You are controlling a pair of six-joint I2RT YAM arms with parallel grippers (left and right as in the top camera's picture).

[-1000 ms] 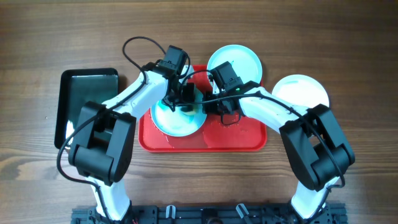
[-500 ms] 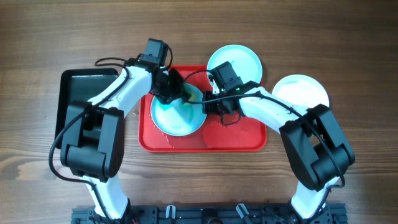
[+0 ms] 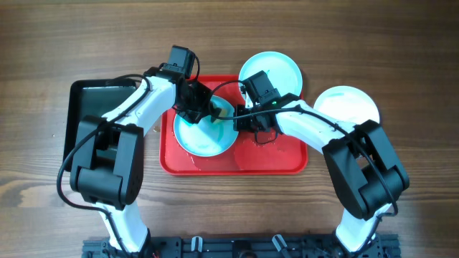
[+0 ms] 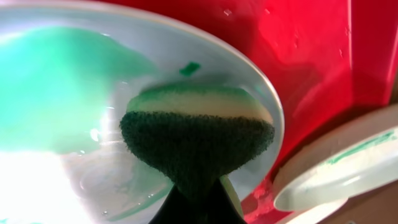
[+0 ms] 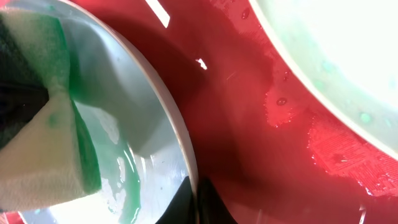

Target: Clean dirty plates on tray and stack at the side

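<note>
Apparently mid-wipe on the cyan plate, lying in the left half of the red tray with teal-green smear and wet streaks across its well. Holding a sponge, dark scouring face toward the wrist camera, squeezed into a waist between the clamped left fingers and pressed onto the plate near its far rim. Pinching that same plate's right rim between the closed right fingers, seemingly to steady it. Elsewhere: a second cyan plate resting across the tray's far rim, and a white plate out on the tabletop to the right, apart from the tray. Looks stiff and light, and under that wet film probably slippery; likely to skate or spin beneath the sponge unless pinned. Best taken at the raised rim, pinched above and below, never on the smooth well. Better carried level and set down gently, for fear of slipping from so narrow a pinch or chipping against the other plates.
</note>
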